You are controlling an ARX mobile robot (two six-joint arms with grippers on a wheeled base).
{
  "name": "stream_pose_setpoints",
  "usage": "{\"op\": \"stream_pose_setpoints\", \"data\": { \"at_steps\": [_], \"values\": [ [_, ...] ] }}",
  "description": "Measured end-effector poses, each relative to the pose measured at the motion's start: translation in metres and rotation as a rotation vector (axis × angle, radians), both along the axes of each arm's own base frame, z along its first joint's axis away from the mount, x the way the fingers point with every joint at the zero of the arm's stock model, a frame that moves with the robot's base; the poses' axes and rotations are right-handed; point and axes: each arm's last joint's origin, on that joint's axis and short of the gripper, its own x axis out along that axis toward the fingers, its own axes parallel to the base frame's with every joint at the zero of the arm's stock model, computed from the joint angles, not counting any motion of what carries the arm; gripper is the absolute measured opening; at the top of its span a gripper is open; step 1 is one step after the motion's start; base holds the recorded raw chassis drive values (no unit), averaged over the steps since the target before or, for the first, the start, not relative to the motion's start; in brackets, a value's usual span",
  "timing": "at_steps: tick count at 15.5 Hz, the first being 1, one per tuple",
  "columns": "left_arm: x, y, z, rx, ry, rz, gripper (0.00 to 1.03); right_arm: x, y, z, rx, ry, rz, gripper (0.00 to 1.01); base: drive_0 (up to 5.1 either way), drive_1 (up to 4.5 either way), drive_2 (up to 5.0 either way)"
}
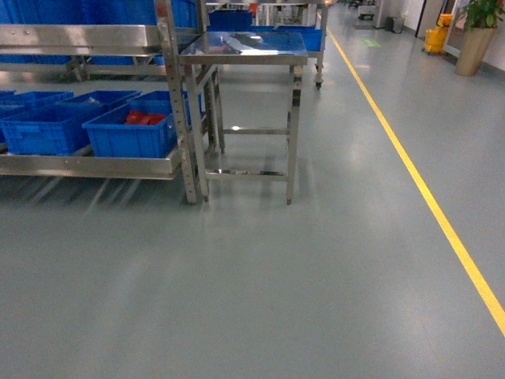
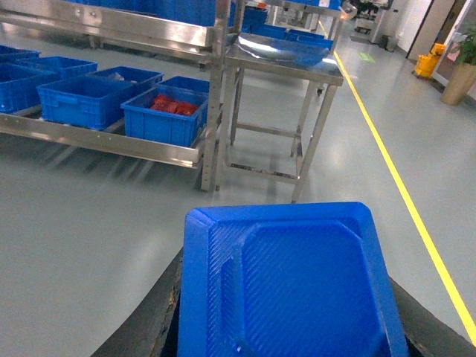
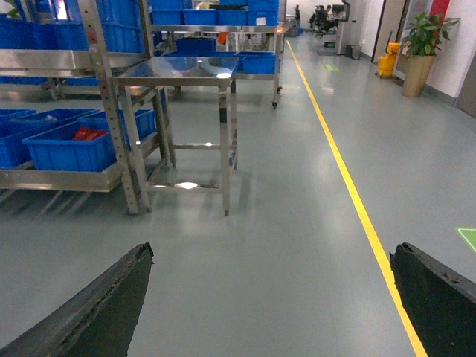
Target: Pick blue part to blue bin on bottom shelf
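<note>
— Grey factory floor [image 1: 260,292], smooth and glossy, with a yellow line [image 1: 426,197] running off to the right of the steel desk [image 1: 243,46]. Potted plant [image 1: 476,31] far beyond that line.

— And left of the desk?

— Bottom shelf [image 1: 87,164] of the steel rack, carrying blue bins; nearest the desk, a blue bin [image 1: 130,133] with red pieces inside.

— Stage of the job?

— Carrying, by the look of it. Blue part [image 2: 286,286] filling the left wrist view, seated between the jaws of the left gripper [image 2: 286,327], well short of the desk and shelf.

— Right gripper [image 3: 275,297]?

— Spread wide, holding nothing, only floor between.

— Next?

— Probably rolling closer to the shelf left of the desk, then reaching low under the upper tier to drop the part into a blue bin. Which bin, hard to say.
</note>
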Motion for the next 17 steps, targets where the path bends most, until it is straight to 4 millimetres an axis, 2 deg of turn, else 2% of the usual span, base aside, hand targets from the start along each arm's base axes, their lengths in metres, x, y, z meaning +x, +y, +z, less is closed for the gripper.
{"op": "stream_pose_setpoints", "data": {
  "at_steps": [17],
  "values": [
    [0.0001,-0.0001,0.0,0.0,0.0,-0.001,0.43,0.0,0.0,0.0001,0.0,-0.001,0.0,0.98,0.0,4.1,-4.0]
  ]
}}
